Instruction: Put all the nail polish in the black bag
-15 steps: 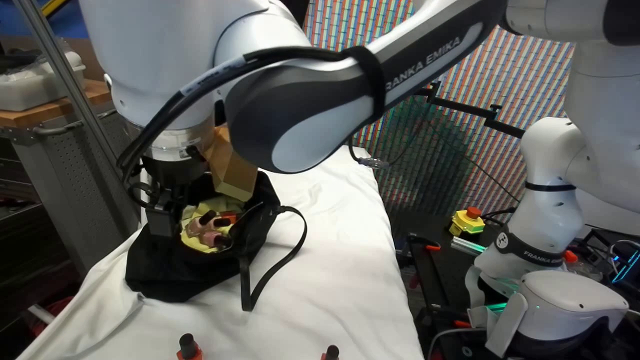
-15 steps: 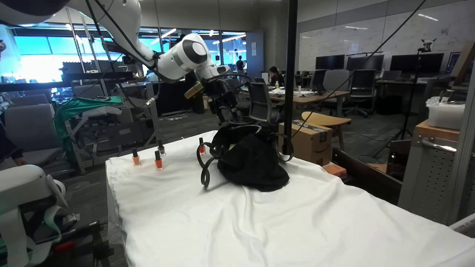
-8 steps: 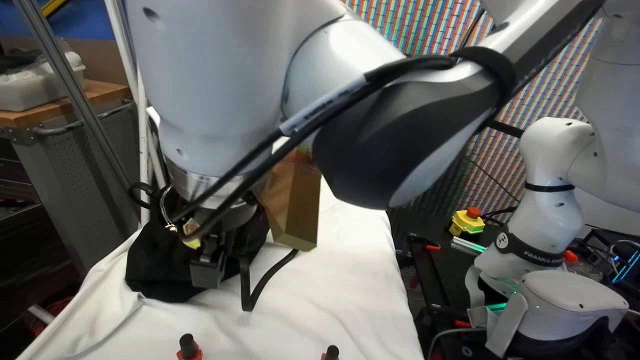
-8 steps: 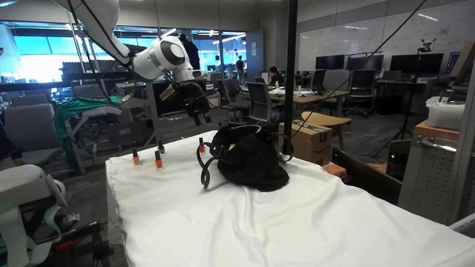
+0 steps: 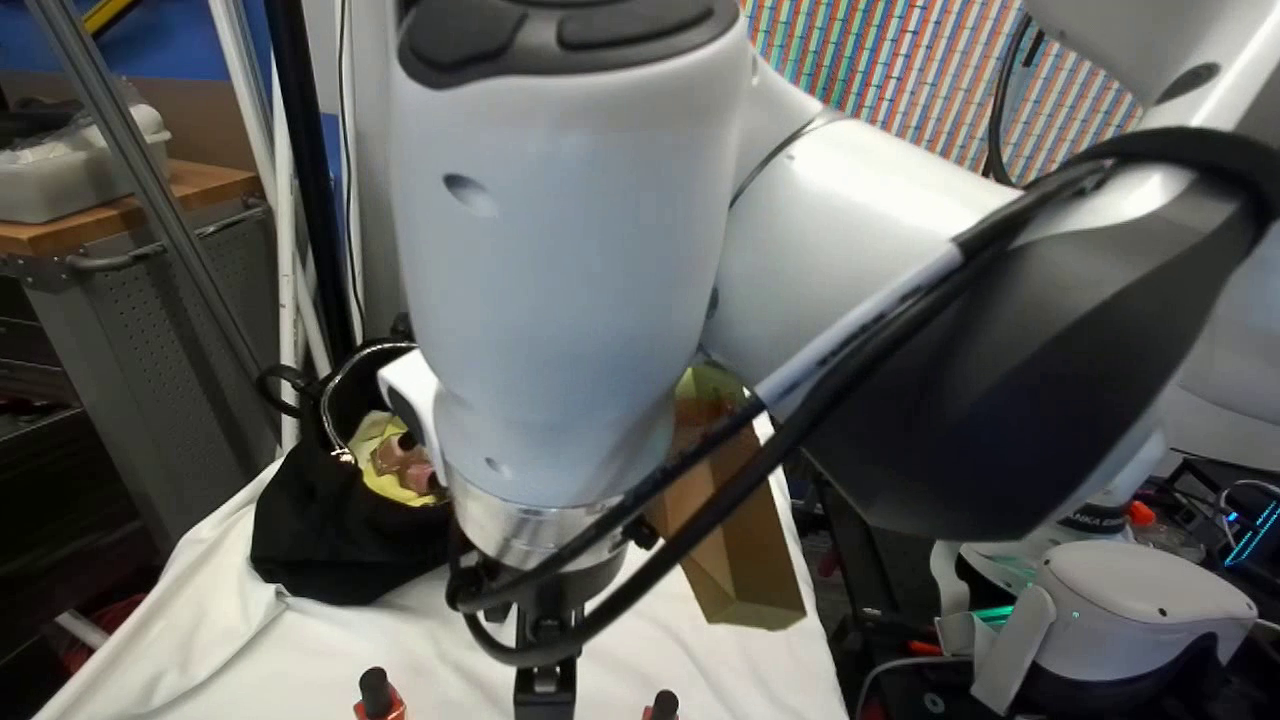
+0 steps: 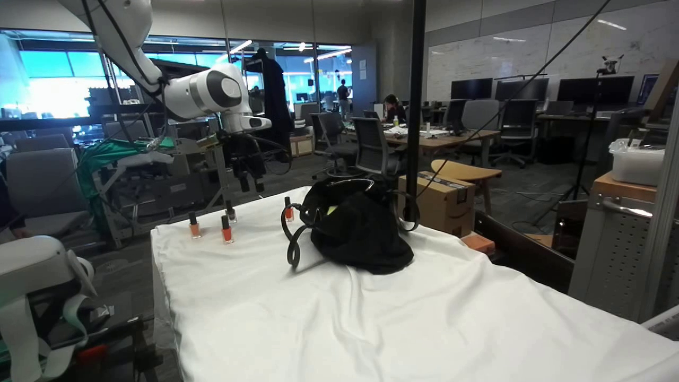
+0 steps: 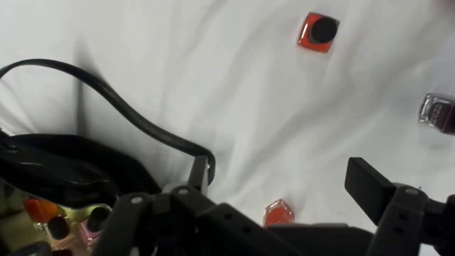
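White cloth [image 6: 424, 318] stretched broad and lightly creased to its draped edges. Above it a robot arm [image 5: 570, 280] reached in, while the black bag [image 6: 366, 239] slumped near the far edge in an exterior view, mouth open, a strap [image 7: 132, 114] looped over the cloth. The gripper [image 7: 277, 170] hung above the cloth to one side of the bag, its fingers [image 7: 369, 188] spread wide and released; below the gap a red bottle [image 7: 279, 215] showed in the wrist view, partly hidden. Four nail polish bottles [image 6: 227, 233] stood upright in an exterior view, three toward a corner with room between them, one nearer the bag. More bottles [image 7: 41, 209], pink and orange among them, sat inside the bag against yellow lining [image 5: 372, 430]
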Controlling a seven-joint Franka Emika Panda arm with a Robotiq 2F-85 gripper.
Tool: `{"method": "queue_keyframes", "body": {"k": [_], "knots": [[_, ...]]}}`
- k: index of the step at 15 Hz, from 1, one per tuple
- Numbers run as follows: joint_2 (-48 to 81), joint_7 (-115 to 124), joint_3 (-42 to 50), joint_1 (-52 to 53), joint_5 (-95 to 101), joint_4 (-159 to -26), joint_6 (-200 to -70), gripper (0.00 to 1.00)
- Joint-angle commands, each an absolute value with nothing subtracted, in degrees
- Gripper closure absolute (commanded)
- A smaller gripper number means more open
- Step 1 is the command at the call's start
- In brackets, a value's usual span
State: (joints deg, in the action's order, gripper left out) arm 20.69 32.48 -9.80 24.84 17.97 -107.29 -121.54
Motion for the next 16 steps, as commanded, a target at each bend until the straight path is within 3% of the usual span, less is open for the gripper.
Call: {"method": "queue_keyframes", "body": {"k": [1, 16], "knots": [[17.7, 28.0, -11.6, 23.3, 13.4, -112.5, -124.9, 0.00], [14.8, 25.3, -11.8, 21.6, 4.6, -128.6, -142.7, 0.00]]}}
